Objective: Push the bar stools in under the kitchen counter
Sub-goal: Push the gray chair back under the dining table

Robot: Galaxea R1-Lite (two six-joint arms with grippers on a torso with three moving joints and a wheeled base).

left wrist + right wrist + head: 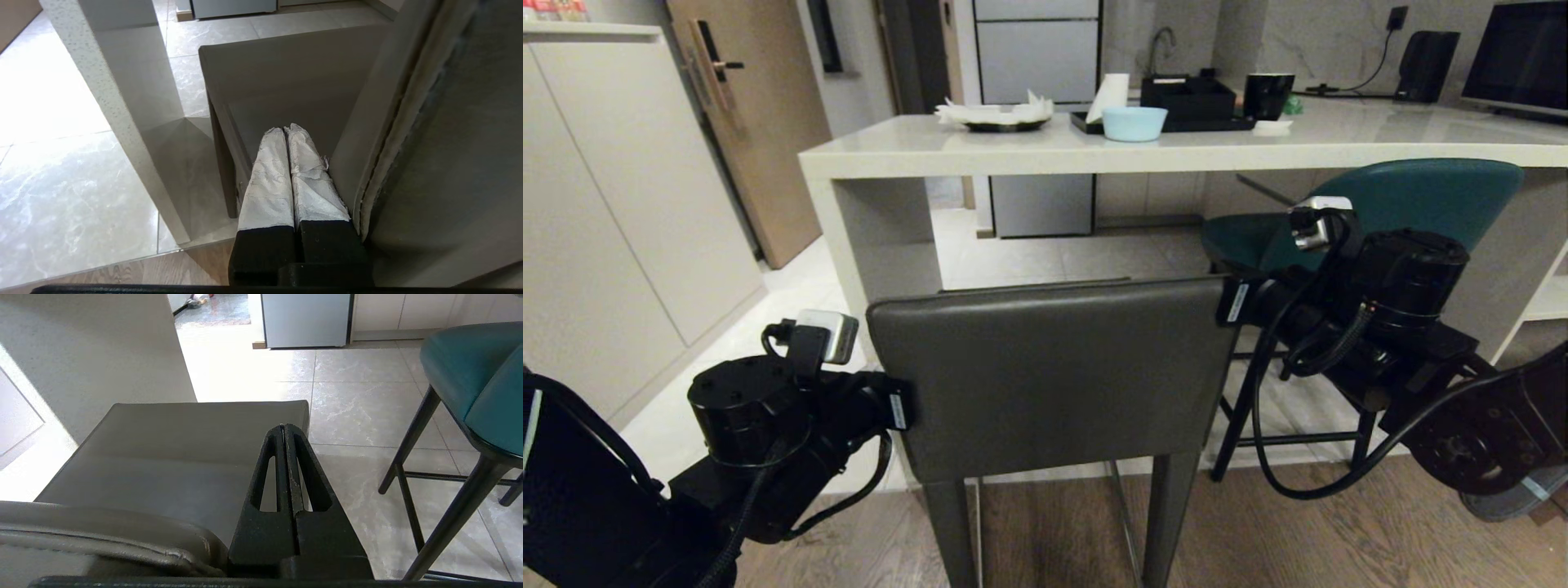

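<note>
While both arms reach forward at backrest height, the left gripper [284, 130] sits at the left edge of the dark grey-brown stool [1054, 376], its two white-wrapped fingers [269, 179] pressed tight together with nothing between them. Seen from the left wrist, those clenched fingers run alongside the stool's backrest edge, pointing over the seat; whether they touch the backrest cannot be told. Beyond and to the left of this gripper stands the speckled end panel of the kitchen counter [1045, 147], with pale floor tiles [61, 155] on its far side.

Between the two grippers spans the flat rectangular backrest of the grey-brown stool, which stands just in front of the counter's open underside, its seat reaching toward the space beneath the worktop.

At the backrest's right edge is the right gripper [284, 426], its black fingers likewise clenched on nothing, extending over the right side of the grey seat in the right wrist view. To the right of this gripper stands the teal stool [1413, 200], near but apart from the grey one, its curved back just below the worktop edge and its black legs on the tiles.

On the worktop ahead of the grippers rest a light blue bowl [1134, 123], a black tray [1188, 102] and a black mug [1267, 95].
</note>
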